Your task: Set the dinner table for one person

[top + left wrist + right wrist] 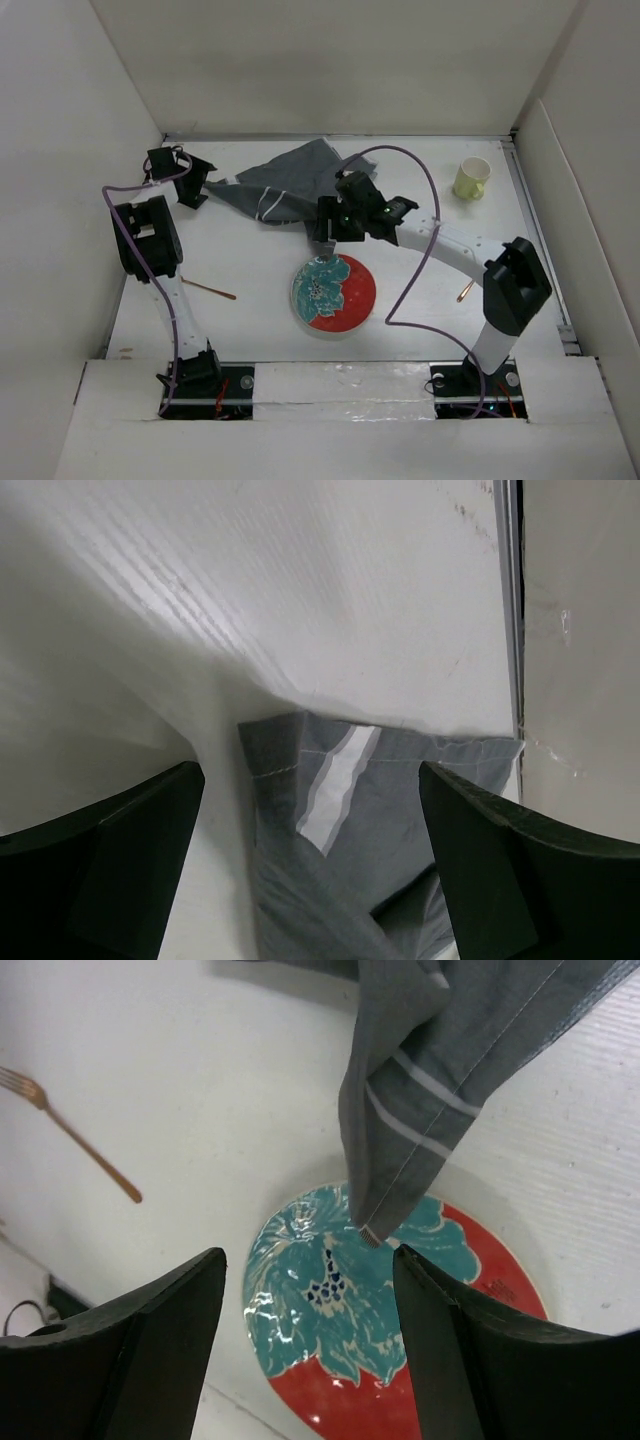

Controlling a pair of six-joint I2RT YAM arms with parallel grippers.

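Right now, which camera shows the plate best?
Top external: the plate shows nearly whole. Right wrist shows it closer, but cropped, with the cloth corner hanging in front. Left wrist shows none of it.

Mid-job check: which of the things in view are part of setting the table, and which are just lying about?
For the job: table, plate, grey cloth, fork, cup, second copper utensil (kind too small to tell).
Just lying about: purple cable, part of the rig.

Bright diffuse light casts soft shadows on the dinner table (pixel 240 272).
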